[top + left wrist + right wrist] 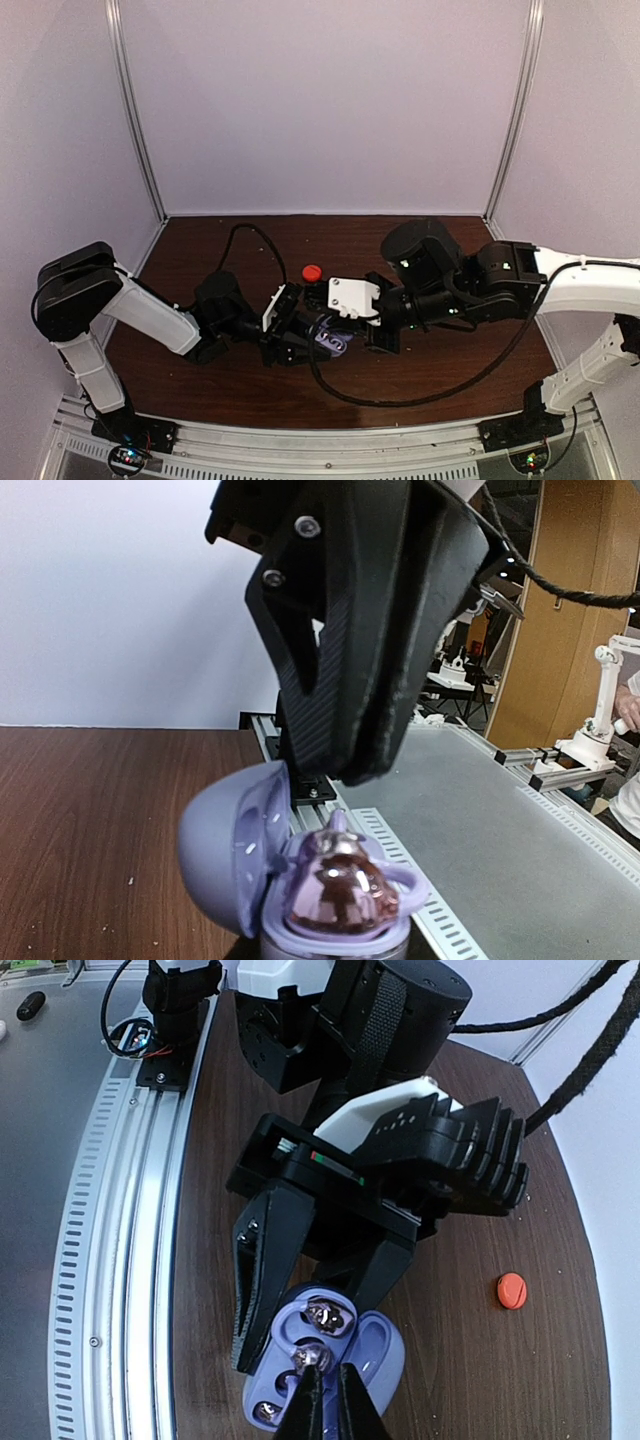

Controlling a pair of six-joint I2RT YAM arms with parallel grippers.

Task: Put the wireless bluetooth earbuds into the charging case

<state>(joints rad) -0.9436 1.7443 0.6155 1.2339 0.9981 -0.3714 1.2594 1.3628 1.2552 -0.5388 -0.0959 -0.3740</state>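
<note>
My left gripper [298, 335] is shut on the purple charging case [385, 1355], with a black finger on either side of it. The lid stands open. One shiny wireless bluetooth earbud [330, 1315] sits in the upper well. A second one [308, 1358] with a purple hook lies over the lower well. My right gripper [325, 1385] is shut, its tips right at that second earbud. In the left wrist view the case [225, 845] and a glossy earbud [340, 885] fill the bottom, and the right gripper [352, 770] hangs just above with a small gap.
A small red round piece [312, 272] lies on the brown table [200, 250] behind the grippers, also visible as the red piece [512, 1290]. A metal rail [120, 1210] runs along the table's near edge. White walls close in the back and sides.
</note>
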